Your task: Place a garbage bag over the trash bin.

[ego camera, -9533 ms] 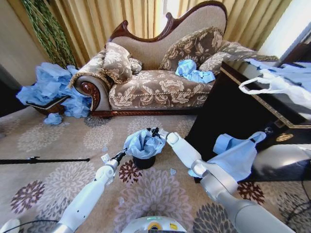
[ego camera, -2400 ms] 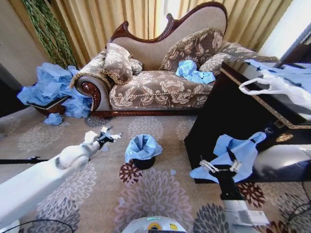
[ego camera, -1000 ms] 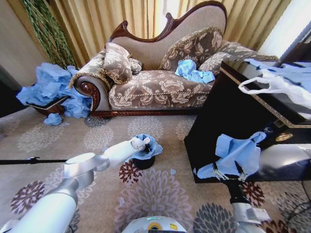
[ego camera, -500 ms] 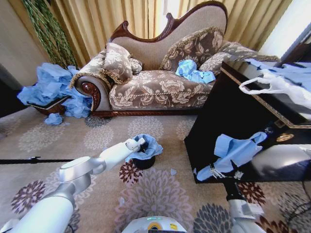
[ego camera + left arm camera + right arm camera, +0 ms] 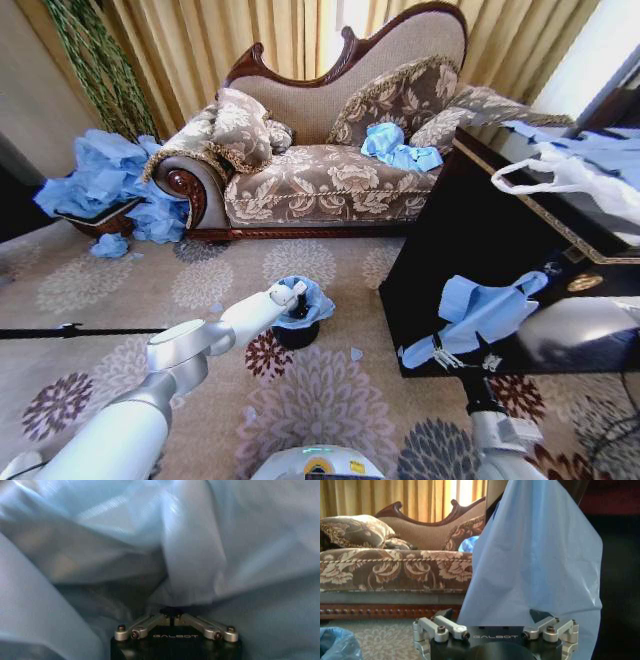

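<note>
**A:** Light-blue plastic, thin and crumpled: the garbage bag sits over the small black trash bin, which stands upright on the patterned carpet in front of the sofa.

**B:** Which way does it face?

**A:** Mouth upward, long axis vertical, the film folded out over the rim. The left gripper reaches down into the opening. In the left wrist view its fingers are drawn together, tips meeting against a fold of the bag (whether they pinch it, I cannot tell).

**B:** And the other arm?

**A:** The right gripper is low on the robot's right, fingers spread, just under another blue bag draped against the dark cabinet.

**B:** Any change?

**A:** A few seconds ago the left gripper was out to the left of the bin, clear of it; now it is inside the bag's mouth.
</note>
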